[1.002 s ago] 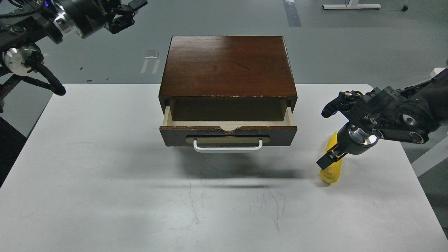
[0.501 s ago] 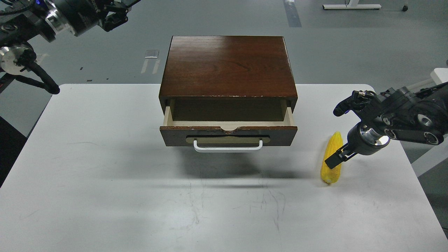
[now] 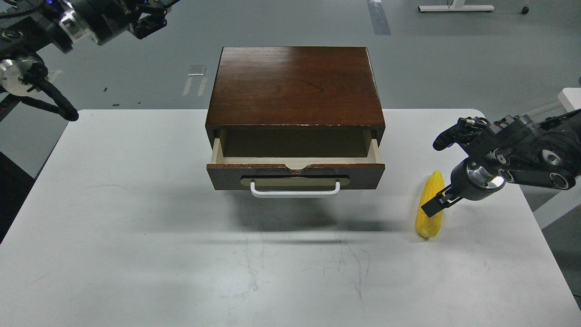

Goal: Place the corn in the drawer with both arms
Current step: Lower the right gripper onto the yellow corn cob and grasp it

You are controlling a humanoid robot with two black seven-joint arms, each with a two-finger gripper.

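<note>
The corn (image 3: 427, 224) lies on the white table (image 3: 136, 227) to the right of the box, tapered end pointing away from me. The drawer (image 3: 363, 175) of the dark brown wooden box (image 3: 295, 86) stands partly pulled out, its white bar handle (image 3: 295, 191) facing me; nothing shows in the part of its inside that I can see. My right gripper (image 3: 433, 207) points down-left, and one black finger lies across the corn's middle; I cannot tell whether it grips. My left gripper (image 3: 152, 18) hangs high at the far left, away from the box, and is partly cut off by the view's top edge.
The table's right edge is to the right of the corn, under my right arm (image 3: 522, 156). A white stand base (image 3: 456, 8) sits on the grey floor beyond the table.
My right gripper has moved right across the corn, then held almost still. The corn has not moved. My left arm has moved only slightly up and to the left.
</note>
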